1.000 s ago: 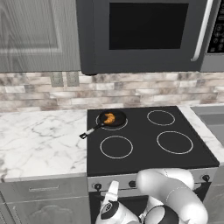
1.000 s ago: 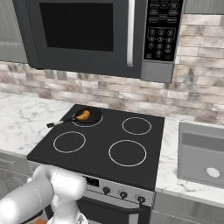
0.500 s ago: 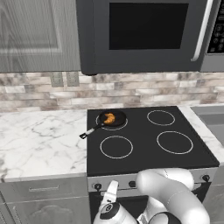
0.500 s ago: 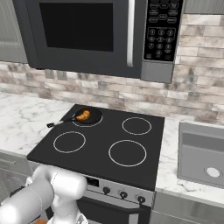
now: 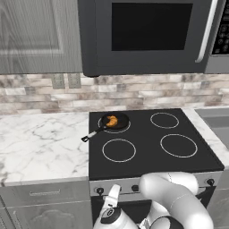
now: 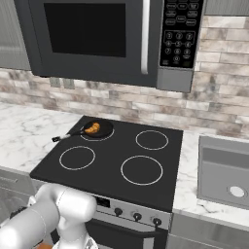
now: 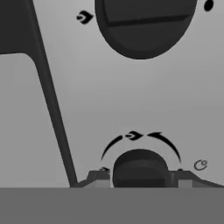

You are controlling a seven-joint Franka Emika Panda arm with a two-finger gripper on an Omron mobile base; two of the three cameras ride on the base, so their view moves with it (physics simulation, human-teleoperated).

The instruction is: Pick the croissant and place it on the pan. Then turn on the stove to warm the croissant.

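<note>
Resting in one black pan [image 5: 114,121] on rear-left burner: one croissant [image 5: 112,120], small, golden-orange, crescent-shaped. Stove [image 5: 147,154]: four white burner rings. Gripper [image 7: 141,178] jaws closed on one dark knob [image 7: 140,168]; second knob [image 7: 144,24] beyond.

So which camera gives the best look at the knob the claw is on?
The hand view: the knob sits close up between the claw's fingers. The right base view shows only small knobs on the stove's front panel; the left base view mostly hides them behind the arm.

black stove [image 5: 152,147] with pan [image 5: 114,121] on its back-left burner
</note>
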